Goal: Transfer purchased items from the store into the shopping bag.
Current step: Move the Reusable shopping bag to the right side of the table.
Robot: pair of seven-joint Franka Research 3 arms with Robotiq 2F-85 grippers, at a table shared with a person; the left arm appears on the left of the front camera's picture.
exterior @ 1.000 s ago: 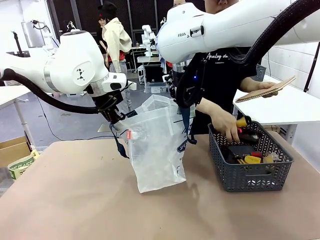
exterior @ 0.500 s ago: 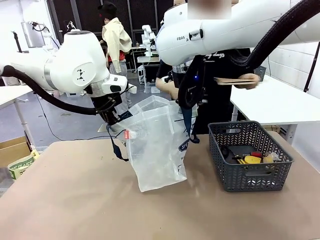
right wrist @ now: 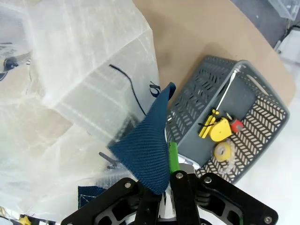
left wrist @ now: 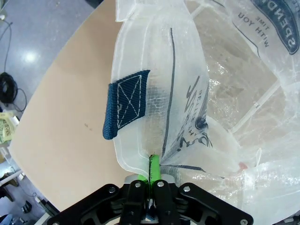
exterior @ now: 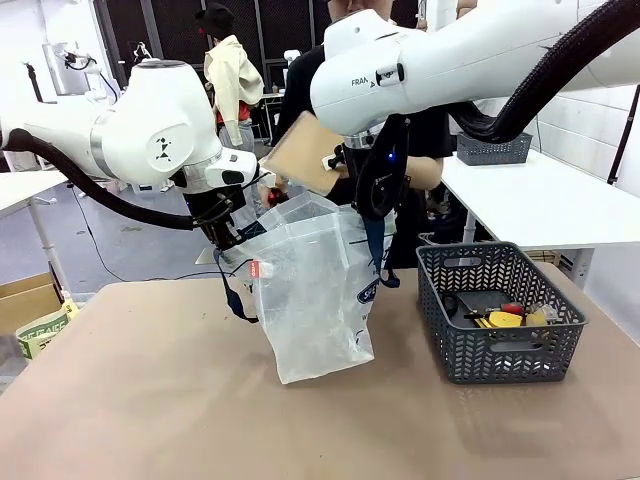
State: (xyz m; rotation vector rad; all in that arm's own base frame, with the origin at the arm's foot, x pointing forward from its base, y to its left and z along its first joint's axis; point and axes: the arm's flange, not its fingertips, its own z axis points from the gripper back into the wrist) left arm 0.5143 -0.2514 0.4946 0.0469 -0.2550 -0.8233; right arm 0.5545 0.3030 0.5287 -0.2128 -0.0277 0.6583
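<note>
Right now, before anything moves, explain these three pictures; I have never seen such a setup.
The two white machines are robot arms: the left arm and the right arm. The wide picture looks from between them across a brown table at a person. The other two come from cameras on each wrist. The left jaws are shut on the clear bag at its rim, the right jaws on its blue strap, holding it open. The person holds a flat brown box near its open top. A grey basket beside it holds small yellow and red items.
</note>
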